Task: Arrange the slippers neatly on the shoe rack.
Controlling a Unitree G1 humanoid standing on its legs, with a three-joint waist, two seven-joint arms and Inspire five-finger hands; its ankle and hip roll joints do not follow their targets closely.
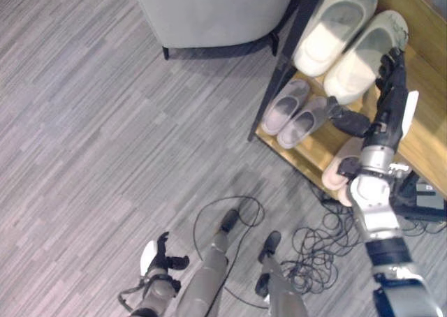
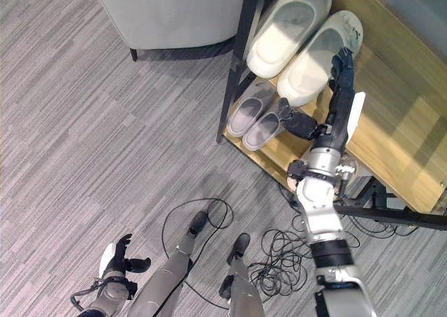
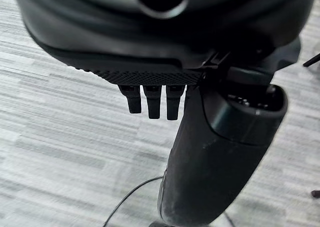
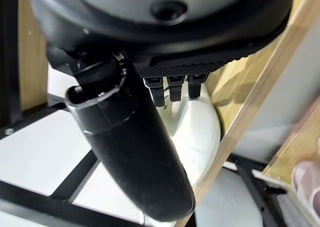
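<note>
Two cream-white slippers (image 1: 335, 27) (image 1: 367, 52) lie side by side on the second-lowest wooden shelf (image 1: 426, 135) of the shoe rack. My right hand (image 1: 391, 100) reaches over that shelf, open, its straight fingers resting against the nearer white slipper (image 4: 200, 137) and its thumb (image 4: 130, 152) spread to the side. On the lower shelf sits a pair of grey slippers (image 1: 283, 106), with pink slippers (image 1: 342, 170) partly hidden behind my right wrist. My left hand (image 1: 157, 264) hangs low over the floor, open and holding nothing.
The rack's black metal post (image 1: 279, 65) stands at its left edge. A grey upholstered seat (image 1: 209, 10) stands on the carpet just left of the rack. Grey striped carpet (image 1: 91, 121) spreads out to the left.
</note>
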